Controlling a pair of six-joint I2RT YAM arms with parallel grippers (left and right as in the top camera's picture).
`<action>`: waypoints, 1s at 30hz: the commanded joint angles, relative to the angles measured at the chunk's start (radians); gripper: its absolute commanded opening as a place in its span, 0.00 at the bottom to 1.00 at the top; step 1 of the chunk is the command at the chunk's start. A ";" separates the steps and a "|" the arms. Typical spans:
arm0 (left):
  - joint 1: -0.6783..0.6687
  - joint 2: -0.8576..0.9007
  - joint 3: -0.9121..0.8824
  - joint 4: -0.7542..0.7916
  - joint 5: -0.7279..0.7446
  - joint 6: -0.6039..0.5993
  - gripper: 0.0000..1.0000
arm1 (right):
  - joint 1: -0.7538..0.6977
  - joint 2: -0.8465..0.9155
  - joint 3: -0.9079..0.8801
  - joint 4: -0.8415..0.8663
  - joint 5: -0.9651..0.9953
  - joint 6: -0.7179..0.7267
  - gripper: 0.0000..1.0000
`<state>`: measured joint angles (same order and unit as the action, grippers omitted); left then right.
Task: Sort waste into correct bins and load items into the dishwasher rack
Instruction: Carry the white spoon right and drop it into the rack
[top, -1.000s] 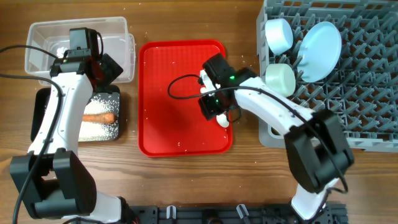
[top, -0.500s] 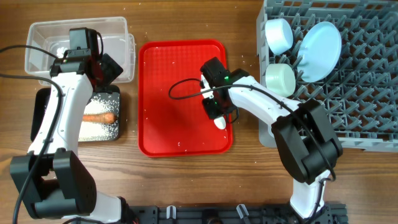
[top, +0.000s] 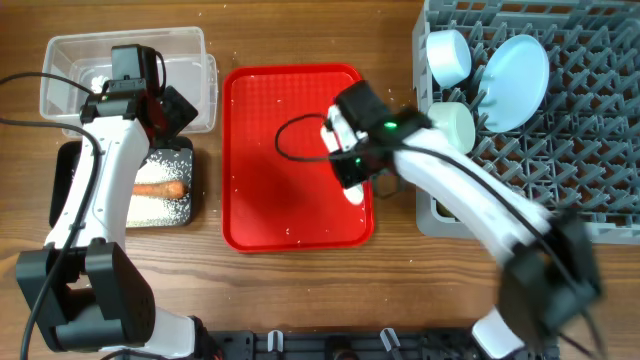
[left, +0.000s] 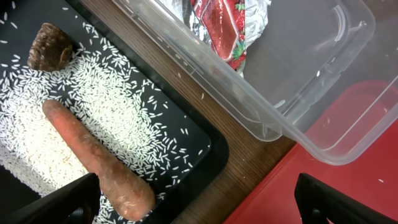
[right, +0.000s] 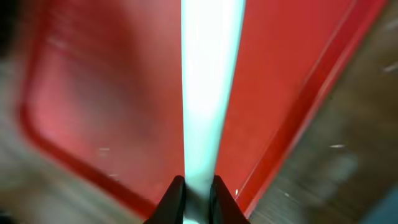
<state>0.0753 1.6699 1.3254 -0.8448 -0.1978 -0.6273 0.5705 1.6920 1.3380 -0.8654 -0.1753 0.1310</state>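
My right gripper (top: 350, 172) is shut on the white spoon (top: 352, 194) over the right edge of the red tray (top: 270, 150). In the right wrist view the spoon's handle (right: 202, 87) runs up from between the closed fingers of the right gripper (right: 199, 190), motion-blurred. My left gripper (top: 165, 108) hangs open over the near end of the clear tub (top: 190, 45) and the far end of the black tray (top: 60, 190), holding nothing. The black tray holds rice (left: 106, 106), an orange-brown stick (left: 93, 155) and a brown lump (left: 50, 55). A red wrapper (left: 221, 28) lies in the tub.
The grey dishwasher rack (top: 560, 200) fills the right side, with a light blue plate (top: 515, 80), a light blue bowl (top: 447, 57) and a pale green bowl (top: 452, 122) standing in it. A few rice grains dot the red tray.
My right gripper closed on the spoon and now moves with it, the arm blurred and swung slightly right. The left arm has stayed still.
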 joint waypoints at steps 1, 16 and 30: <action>0.008 0.004 -0.005 0.000 -0.013 -0.010 1.00 | -0.037 -0.230 0.011 -0.050 0.050 0.010 0.04; 0.008 0.004 -0.005 0.000 -0.013 -0.010 1.00 | -0.360 -0.384 -0.023 -0.285 0.750 0.265 0.04; 0.008 0.004 -0.005 0.000 -0.013 -0.009 1.00 | -0.467 -0.052 -0.023 -0.292 0.752 0.263 0.50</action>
<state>0.0753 1.6699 1.3254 -0.8444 -0.1978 -0.6273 0.1055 1.6348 1.3193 -1.1454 0.5514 0.3801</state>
